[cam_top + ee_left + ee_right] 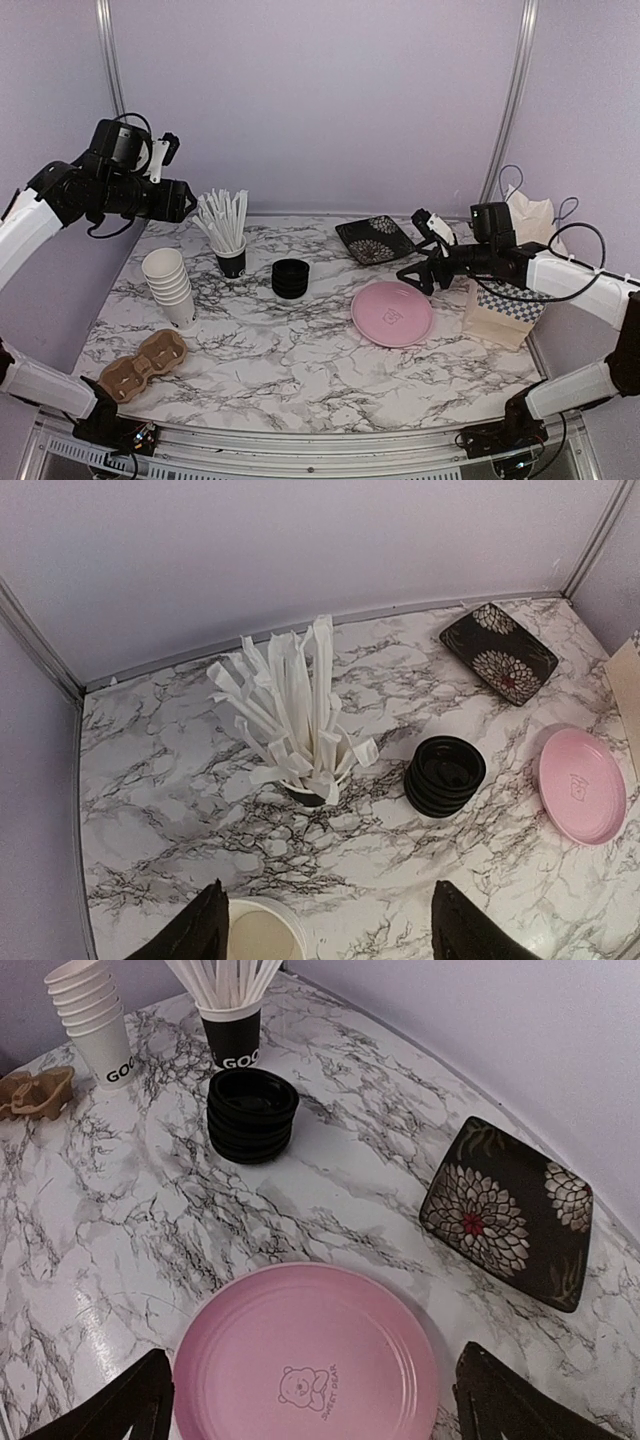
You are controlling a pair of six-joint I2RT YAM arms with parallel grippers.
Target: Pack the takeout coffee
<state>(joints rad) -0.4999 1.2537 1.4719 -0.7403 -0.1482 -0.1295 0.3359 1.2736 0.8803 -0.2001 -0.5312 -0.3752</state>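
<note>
From the top camera, nothing looks packed yet. The stack of paper cups [170,285] stands at the left of the table. The cardboard carrier [143,365] lies just in front of it with both wells bare. The black lids [290,278] sit stacked near the middle, and the cup of wrapped straws [228,235] is behind the cups. Your left gripper [185,200] hangs high above that corner, and your right gripper [420,275] hovers over the far edge of the pink plate [392,312], beside the checkered bag [505,310]. Neither one touches anything.

From the left wrist, the jaws are spread wide with nothing between them. The rim of the top cup [262,932] shows at the bottom edge, nearer the left-hand finger [200,930] than centred in the gap.

From the right wrist, the claw is gaping and empty too, with only the plate below it. The lids [252,1115] and the floral tray [510,1210] lie beyond.

I judge you are at the first step, fetching a cup. Centre the left jaws over the top rim and come down. Close on that one cup only, since the nested cups may lift together. Then carry it to a carrier well.
</note>
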